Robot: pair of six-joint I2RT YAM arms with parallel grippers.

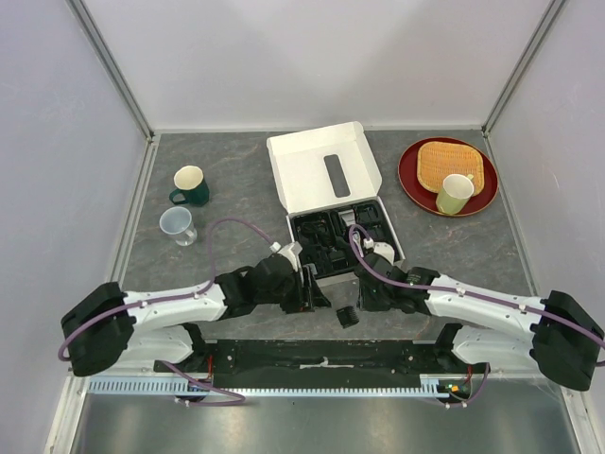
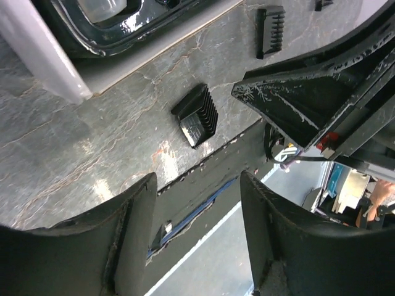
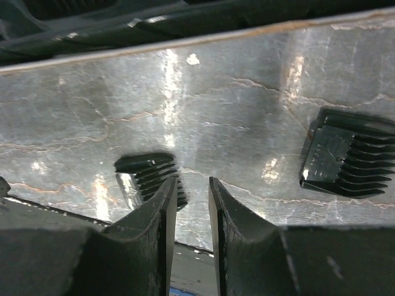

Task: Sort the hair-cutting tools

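Note:
A black comb guard lies on the grey table near the front edge, between my two grippers. It shows in the left wrist view, beyond the open, empty left gripper. A second, flatter comb piece lies farther off. In the right wrist view one comb guard lies just left of the right gripper, partly behind its left finger. Another guard lies to the right. The right jaws stand a narrow gap apart with nothing between them. The clipper, brush and cord cannot be made out.
The white box with its black tray insert stands just beyond both grippers. Two cups stand at the left. A red plate with a mat and a cup is at the back right.

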